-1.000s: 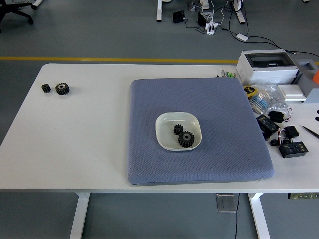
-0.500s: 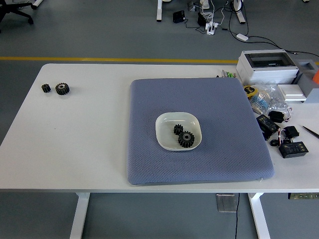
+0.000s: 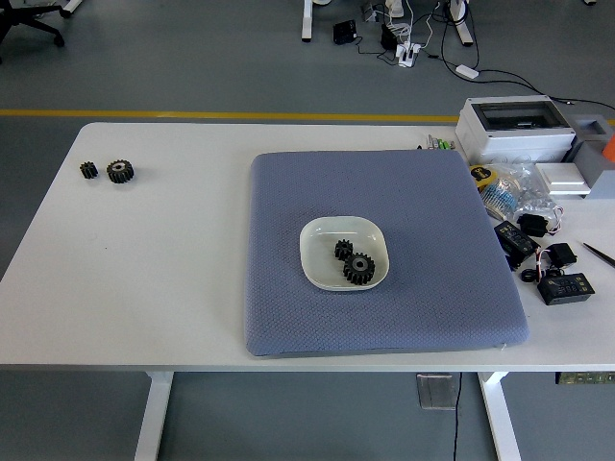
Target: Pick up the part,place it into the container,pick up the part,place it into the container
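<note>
A white square dish (image 3: 322, 235) sits on a blue-grey mat (image 3: 413, 192) at the middle of the white table. Two black gears lie in the dish: a small one (image 3: 343, 250) and a larger one (image 3: 359, 269), touching each other. Two more black gears lie on the bare table at the far left: a small one (image 3: 88, 170) and a larger one (image 3: 120, 171). Neither robot hand is in view.
A white and grey box (image 3: 514, 127) stands at the back right. Black adapters (image 3: 517, 237), a small black device (image 3: 565, 287), cables and a plastic bag (image 3: 514, 187) clutter the right edge. A white table rim (image 3: 144, 355) runs along the front.
</note>
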Robot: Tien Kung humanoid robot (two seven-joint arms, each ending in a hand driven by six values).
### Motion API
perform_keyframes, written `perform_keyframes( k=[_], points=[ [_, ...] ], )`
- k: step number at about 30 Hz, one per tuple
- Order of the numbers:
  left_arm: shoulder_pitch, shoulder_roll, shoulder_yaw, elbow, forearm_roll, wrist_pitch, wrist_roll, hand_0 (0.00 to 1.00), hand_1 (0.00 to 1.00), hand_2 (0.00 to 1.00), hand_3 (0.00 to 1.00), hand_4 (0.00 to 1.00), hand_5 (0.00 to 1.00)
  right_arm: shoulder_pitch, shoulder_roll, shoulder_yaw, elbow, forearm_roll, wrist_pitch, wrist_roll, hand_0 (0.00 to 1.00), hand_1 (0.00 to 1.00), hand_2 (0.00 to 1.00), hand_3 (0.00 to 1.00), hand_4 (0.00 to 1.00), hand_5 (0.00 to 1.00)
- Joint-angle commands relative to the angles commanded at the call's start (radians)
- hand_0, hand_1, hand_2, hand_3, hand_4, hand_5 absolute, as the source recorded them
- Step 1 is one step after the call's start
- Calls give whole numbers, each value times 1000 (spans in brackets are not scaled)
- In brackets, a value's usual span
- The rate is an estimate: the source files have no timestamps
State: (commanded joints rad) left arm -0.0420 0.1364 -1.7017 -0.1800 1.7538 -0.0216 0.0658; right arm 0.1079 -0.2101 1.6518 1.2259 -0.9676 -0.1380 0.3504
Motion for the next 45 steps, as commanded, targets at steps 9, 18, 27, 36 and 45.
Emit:
perform_keyframes(
  k=[9,18,27,36,45],
  points=[
    [-2,-3,12,0,-11,0,-4,718,681,690,572,611,571,0,1,3,5,-1,-3,4,2,998,998,2,714,603],
    [-1,-2,19,0,-14,1,-5,718,680,689,571,610,570,-3,2,11,14,-23,10,-2,2,998,998,2,710,589],
    [3,-11,25,0,-24,1,-7,718,681,690,571,610,571,8,-3,-1,13,-24,8,-6,2,998,998,2,708,576],
    [5,-9,15,0,-15,2,-6,718,680,690,572,611,572,7,-3,-2,14,-20,11,-10,2,998,998,2,707,571],
    [5,-12,16,0,-17,2,-6,719,680,691,571,611,570,7,-2,-4,13,-15,12,-11,2,998,998,2,706,568]
  ],
)
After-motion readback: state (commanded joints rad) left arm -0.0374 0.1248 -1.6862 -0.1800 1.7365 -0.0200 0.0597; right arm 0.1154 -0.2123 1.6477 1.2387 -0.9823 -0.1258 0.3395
